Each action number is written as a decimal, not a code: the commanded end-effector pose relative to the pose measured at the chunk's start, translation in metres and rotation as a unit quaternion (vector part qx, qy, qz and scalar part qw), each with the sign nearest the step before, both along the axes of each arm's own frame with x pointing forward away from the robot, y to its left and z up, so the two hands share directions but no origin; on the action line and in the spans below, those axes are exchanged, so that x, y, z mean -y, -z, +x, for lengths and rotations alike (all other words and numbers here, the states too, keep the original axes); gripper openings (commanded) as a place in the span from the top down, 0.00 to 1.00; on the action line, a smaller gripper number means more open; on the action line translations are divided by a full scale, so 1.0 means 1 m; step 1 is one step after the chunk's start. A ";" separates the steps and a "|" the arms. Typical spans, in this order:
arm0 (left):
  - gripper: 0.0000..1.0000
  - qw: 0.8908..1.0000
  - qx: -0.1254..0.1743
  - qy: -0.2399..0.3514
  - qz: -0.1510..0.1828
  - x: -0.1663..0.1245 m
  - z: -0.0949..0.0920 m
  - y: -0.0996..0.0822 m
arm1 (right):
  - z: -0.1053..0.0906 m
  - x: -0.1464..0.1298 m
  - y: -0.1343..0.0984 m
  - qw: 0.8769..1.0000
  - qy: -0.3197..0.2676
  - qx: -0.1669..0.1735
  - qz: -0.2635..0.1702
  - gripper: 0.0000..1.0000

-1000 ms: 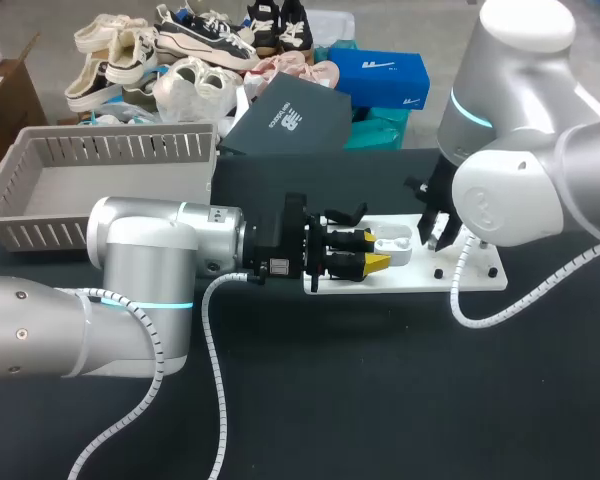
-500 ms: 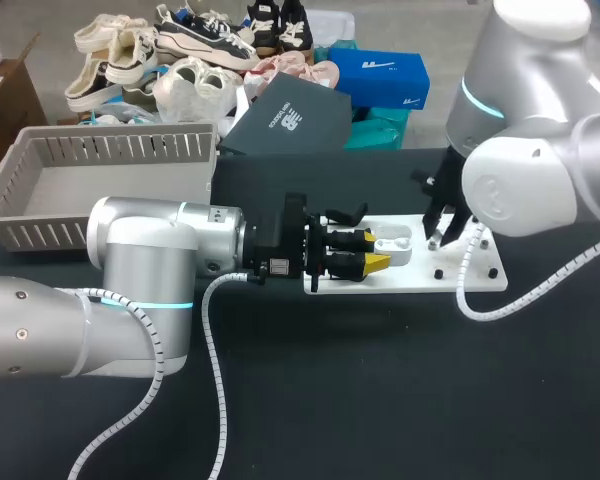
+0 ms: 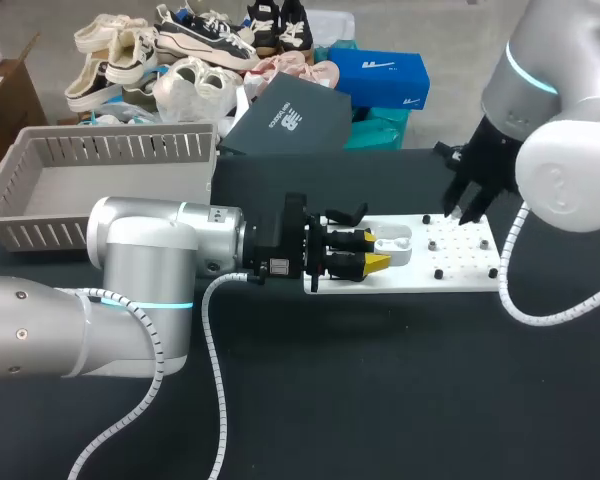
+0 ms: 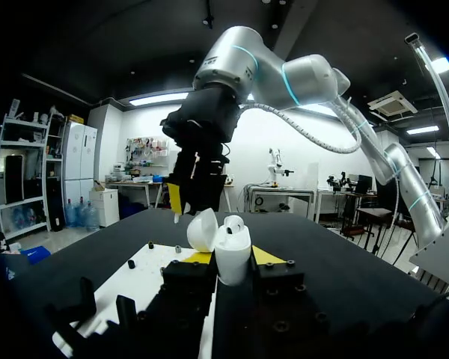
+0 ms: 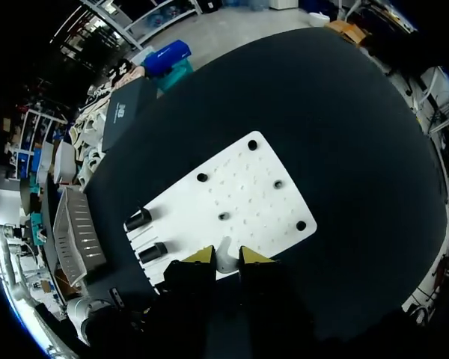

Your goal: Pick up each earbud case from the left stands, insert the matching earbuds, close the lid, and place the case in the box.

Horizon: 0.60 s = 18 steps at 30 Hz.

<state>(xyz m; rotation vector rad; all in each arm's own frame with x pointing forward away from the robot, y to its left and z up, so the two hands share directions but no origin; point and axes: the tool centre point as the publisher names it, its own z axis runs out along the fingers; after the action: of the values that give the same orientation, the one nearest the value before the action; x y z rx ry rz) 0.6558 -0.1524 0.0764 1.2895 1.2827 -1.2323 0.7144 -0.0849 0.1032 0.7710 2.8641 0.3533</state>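
My left gripper [image 3: 372,254] lies low over the left end of the white plate [image 3: 460,268], shut on a white earbud case [image 3: 394,245]. In the left wrist view the case [image 4: 231,253] stands upright between the yellow tips, its lid [image 4: 201,229] swung open and one earbud [image 4: 235,222] seated inside. My right gripper [image 3: 467,210] hangs above the plate's right part, apart from the case. The right wrist view shows it [image 5: 226,256] shut on a small white earbud [image 5: 224,262], with the plate [image 5: 239,196] below. From the left wrist view, the right gripper [image 4: 181,206] sits ahead of the case.
Two black stands [image 5: 138,218] rise at the plate's left end, and small black pegs dot its right part. A grey slatted basket [image 3: 40,215] sits at the table's far left. A dark shoe box [image 3: 285,120] lies behind the plate.
My right arm has lifted off the plate and swung to the right, away from the case. The left arm and the case have stayed still.
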 end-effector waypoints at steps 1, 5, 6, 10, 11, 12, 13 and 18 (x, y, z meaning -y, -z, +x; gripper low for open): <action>1.00 1.000 0.000 0.002 0.000 0.000 0.001 0.001 | -0.040 0.010 -0.038 0.999 -0.007 0.045 0.002 1.00; 1.00 1.000 0.000 0.002 0.000 0.000 0.001 0.001 | -0.055 0.004 -0.058 0.999 -0.028 0.044 -0.009 1.00; 1.00 1.000 0.000 0.002 0.000 0.000 0.001 0.001 | -0.059 0.001 -0.063 0.999 -0.035 0.039 -0.008 1.00; 1.00 1.000 0.000 0.002 0.000 0.000 0.001 0.001 | -0.071 -0.010 -0.077 0.997 -0.068 0.022 -0.010 1.00; 1.00 1.000 0.000 0.002 0.000 0.000 0.001 0.001 | -0.074 -0.013 -0.080 0.997 -0.079 0.017 -0.012 1.00; 1.00 1.000 0.000 0.002 0.000 0.000 0.001 0.001 | -0.076 -0.017 -0.081 0.996 -0.085 0.015 -0.014 1.00; 1.00 1.000 0.000 0.002 0.000 0.000 0.001 0.001 | -0.078 -0.019 -0.082 0.996 -0.091 0.012 -0.015 1.00; 1.00 1.000 0.000 0.002 0.000 0.000 0.001 0.001 | -0.088 -0.040 -0.086 0.988 -0.155 -0.016 -0.021 1.00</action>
<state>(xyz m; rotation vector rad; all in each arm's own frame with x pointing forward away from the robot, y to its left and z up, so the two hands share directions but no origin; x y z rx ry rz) 0.6559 -0.1524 0.0765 1.2896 1.2827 -1.2323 0.6213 -0.0546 0.1830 0.3530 2.9460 0.3326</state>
